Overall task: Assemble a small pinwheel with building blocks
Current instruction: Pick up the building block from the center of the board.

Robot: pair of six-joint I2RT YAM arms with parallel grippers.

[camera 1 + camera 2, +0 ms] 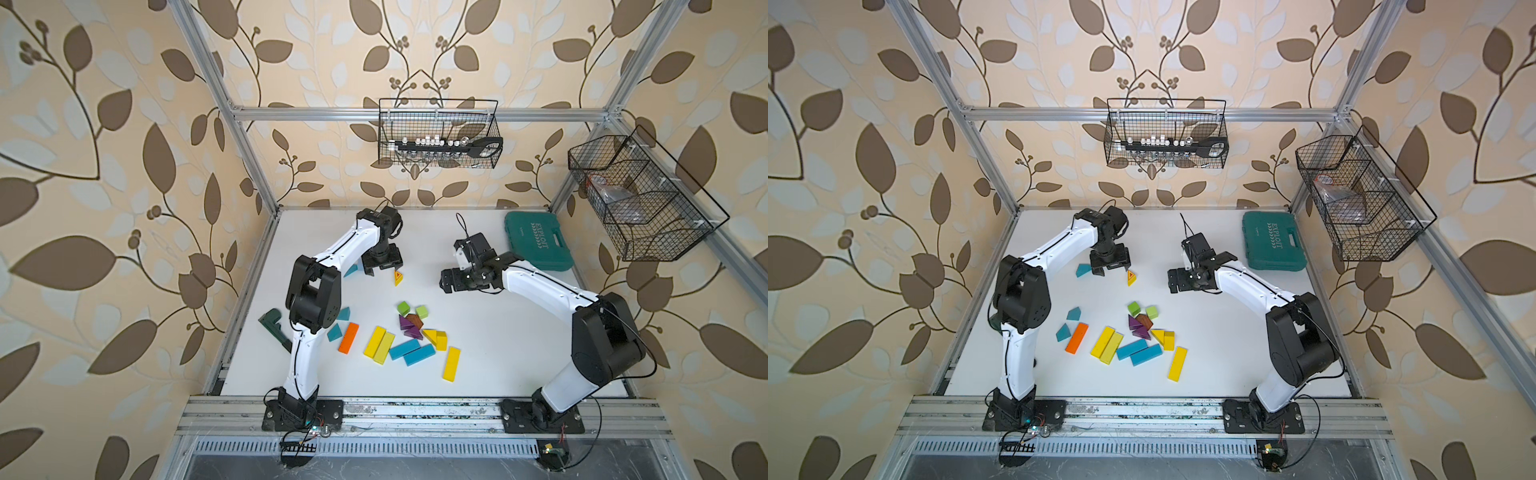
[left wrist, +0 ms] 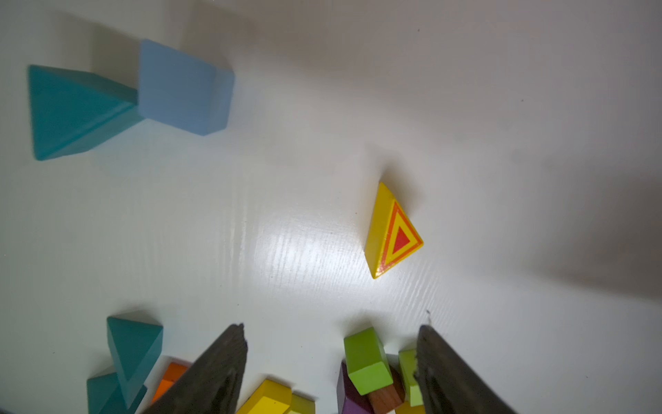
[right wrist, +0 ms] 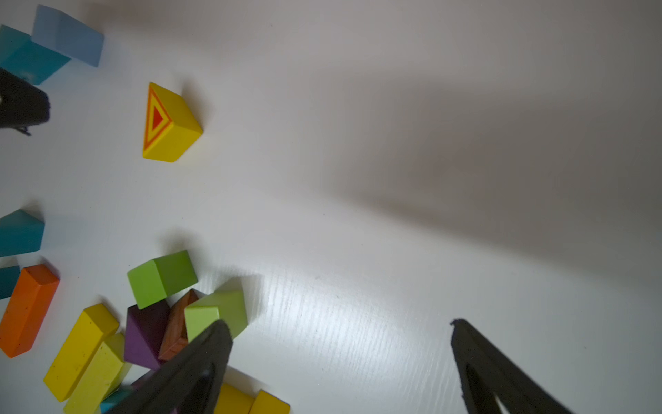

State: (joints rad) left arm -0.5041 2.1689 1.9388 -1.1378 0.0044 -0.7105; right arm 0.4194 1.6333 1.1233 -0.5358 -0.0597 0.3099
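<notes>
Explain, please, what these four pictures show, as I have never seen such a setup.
Two white-and-black robot arms stand at the front of a white table. Two pictures look down from overhead; the other two come from a camera on each arm's wrist, looking past its claw. Small coloured toy building blocks lie scattered on the table: bars, wedges, cubes. A yellow triangular wedge with a red triangle lies apart, close to the left claw. A teal plastic tool case sits at the back. The right claw is open and empty, like the left.
</notes>
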